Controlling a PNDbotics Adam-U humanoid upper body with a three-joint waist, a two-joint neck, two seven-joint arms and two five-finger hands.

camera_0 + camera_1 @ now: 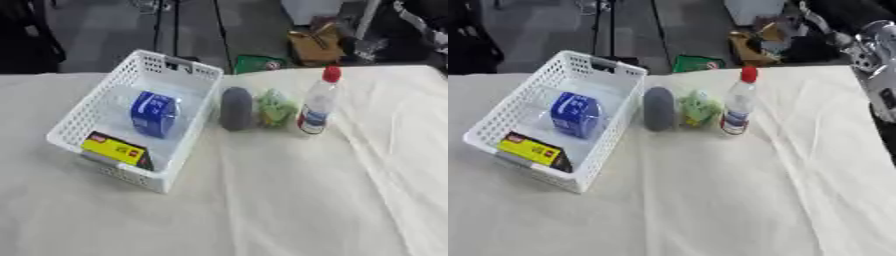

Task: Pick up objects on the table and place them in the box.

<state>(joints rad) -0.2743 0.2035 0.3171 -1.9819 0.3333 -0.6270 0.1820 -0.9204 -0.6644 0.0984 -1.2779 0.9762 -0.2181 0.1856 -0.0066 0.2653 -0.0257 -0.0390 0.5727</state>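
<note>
Nearest me, the basket (179,150) holds a bottle and a pack; next I should take the bottle (317,104) upright. Whether my hands are open, I cannot tell.

A matt, creased cream cloth (332,190) covers the table, bearing a white perforated plastic basket (87,112) with a clear blue-labelled bottle (155,113) and yellow-and-black card (114,149) inside, a clear plastic bottle (317,104) with red cap, and a dull grey rounded object (235,108)
</note>
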